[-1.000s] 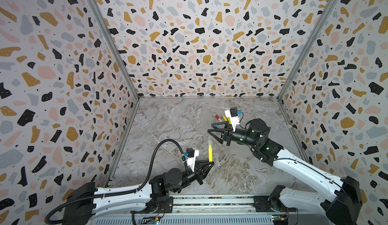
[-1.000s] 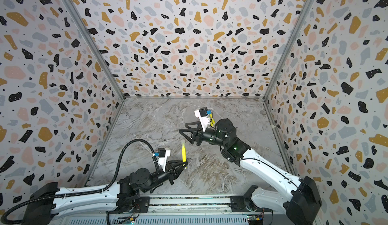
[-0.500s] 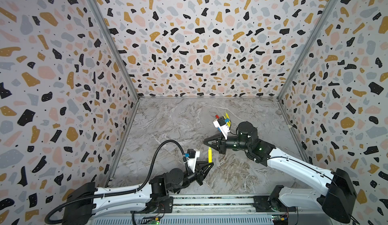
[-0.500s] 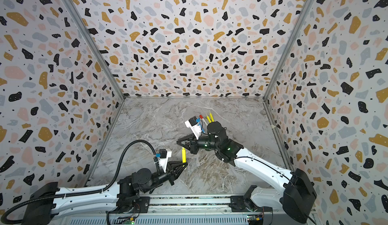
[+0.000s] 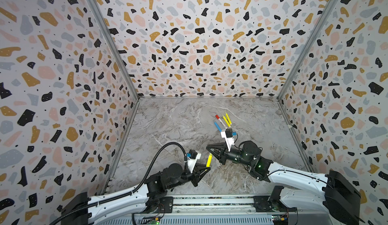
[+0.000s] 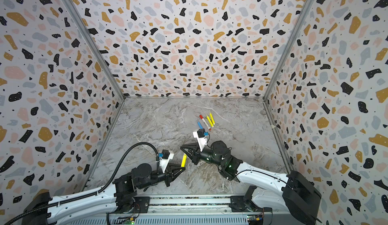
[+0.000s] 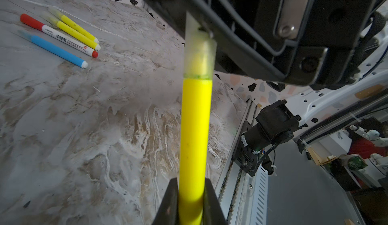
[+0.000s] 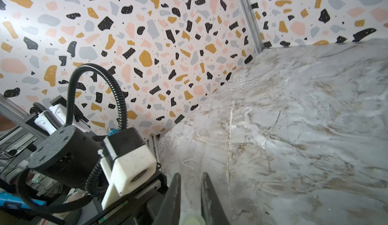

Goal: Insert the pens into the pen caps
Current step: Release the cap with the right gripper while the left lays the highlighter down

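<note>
In both top views the left gripper (image 5: 206,168) (image 6: 182,168) has its jaws clenched on the lower end of a yellow pen (image 5: 209,160) (image 6: 184,160). The pen stands nearly upright above the front half of the worktop (image 5: 178,125), about midway between the left and right edges. The right gripper (image 5: 212,153) (image 6: 186,152) meets the upper end of this pen. Four more pens lie close together nearer the back edge, a little toward the right edge: a blue pen (image 5: 217,126), a white pen with red ends (image 5: 220,121) and two yellow pens (image 5: 226,121).

In the left wrist view the jaws grasp the yellow pen (image 7: 195,139) from both sides. A clear cap (image 7: 199,60) sits over its tip, and the right jaws pinch the cap's far end.

In the right wrist view the right jaws stand narrowly apart, and the pale round end of the cap (image 8: 192,218) shows between them. The left wrist camera (image 8: 130,163) is just beside.
</note>
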Available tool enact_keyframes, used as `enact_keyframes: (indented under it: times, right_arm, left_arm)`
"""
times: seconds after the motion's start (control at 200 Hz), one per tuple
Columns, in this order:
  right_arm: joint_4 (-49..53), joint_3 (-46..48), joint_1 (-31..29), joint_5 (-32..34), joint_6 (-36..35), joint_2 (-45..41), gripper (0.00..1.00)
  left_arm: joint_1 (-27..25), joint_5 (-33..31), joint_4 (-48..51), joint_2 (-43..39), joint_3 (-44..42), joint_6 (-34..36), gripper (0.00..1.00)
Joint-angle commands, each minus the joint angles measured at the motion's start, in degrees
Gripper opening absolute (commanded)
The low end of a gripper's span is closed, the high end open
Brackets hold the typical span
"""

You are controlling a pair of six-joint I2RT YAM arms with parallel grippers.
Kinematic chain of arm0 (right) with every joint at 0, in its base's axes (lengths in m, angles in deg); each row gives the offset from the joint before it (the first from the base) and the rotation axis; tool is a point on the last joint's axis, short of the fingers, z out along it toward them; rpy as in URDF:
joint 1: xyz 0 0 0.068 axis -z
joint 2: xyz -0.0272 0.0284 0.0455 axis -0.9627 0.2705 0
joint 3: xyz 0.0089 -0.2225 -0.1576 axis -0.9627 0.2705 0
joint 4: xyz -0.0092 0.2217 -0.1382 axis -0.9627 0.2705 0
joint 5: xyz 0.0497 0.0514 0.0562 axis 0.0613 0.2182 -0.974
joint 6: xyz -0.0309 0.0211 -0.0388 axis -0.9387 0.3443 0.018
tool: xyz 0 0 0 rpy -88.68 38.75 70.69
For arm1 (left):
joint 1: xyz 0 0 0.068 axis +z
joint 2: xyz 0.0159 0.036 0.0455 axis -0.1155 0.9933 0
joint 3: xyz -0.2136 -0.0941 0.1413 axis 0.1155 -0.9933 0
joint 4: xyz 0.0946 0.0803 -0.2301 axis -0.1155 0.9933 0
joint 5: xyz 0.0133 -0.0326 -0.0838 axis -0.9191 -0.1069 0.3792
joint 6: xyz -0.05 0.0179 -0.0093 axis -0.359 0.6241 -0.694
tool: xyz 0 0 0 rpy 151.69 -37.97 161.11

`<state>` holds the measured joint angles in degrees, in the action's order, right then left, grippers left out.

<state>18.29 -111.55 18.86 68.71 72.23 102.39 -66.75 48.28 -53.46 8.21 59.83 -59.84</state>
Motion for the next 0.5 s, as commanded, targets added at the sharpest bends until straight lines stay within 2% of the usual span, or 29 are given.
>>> enact_keyframes:
  times: [0.0,0.11,0.185,0.2,0.275,0.295,0.365,0.496]
  right_arm:
    - [9.07,5.75,-5.58,-8.35,0.03,5.13,0.0]
    - [8.65,5.34,-4.85,-8.32,0.13,5.44,0.0]
    - [12.47,3.63,0.05,-8.68,-0.18,1.16,0.0]
    - [14.02,2.85,1.57,-8.82,-0.51,-0.07,0.05]
    - [25.97,-3.9,9.86,-7.11,-4.6,-6.53,0.48]
    - [29.57,-6.08,12.73,-5.99,-5.82,-8.28,0.54]
    - [39.66,-12.57,20.04,-0.22,-8.97,-13.35,0.62]
    - [48.89,-16.14,30.17,5.43,-12.96,-17.1,0.64]
  left_arm:
    - [6.11,-5.3,-27.77,-1.54,6.12,-5.66,0.0]
    - [6.68,-4.9,-25.1,0.27,7.16,-4.25,0.0]
    - [6.68,-5.83,-18.89,3.68,8.22,-2.31,0.0]
    - [6.67,-5.92,-17.71,4.72,8.17,-2.12,0.0]
    - [6.67,-7.03,-15.38,11.3,6.9,-2.76,0.0]
    - [6.72,-7.48,-15.4,13.55,6.57,-3.47,0.0]
    - [6.85,-9.97,-12.91,21.03,7.92,-4.08,0.0]
    - [7.37,-11.89,-9.63,34.47,16.02,-3.23,0.0]
